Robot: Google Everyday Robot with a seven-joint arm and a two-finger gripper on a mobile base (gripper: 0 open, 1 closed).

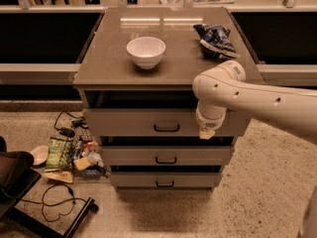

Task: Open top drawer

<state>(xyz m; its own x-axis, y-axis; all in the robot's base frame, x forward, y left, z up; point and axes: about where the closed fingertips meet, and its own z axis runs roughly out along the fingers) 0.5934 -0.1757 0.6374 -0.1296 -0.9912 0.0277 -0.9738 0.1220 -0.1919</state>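
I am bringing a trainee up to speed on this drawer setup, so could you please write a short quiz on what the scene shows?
1. True or false: the gripper is on the handle of the top drawer.
2. What stands on the cabinet top, left of the blue bag? A) a white bowl B) a mug C) a plate
3. Fill in: ___ drawer fronts with handles are in view.
Key: 1 false, the gripper hangs in front of the top drawer, to the right of the handle. 2 A. 3 three.
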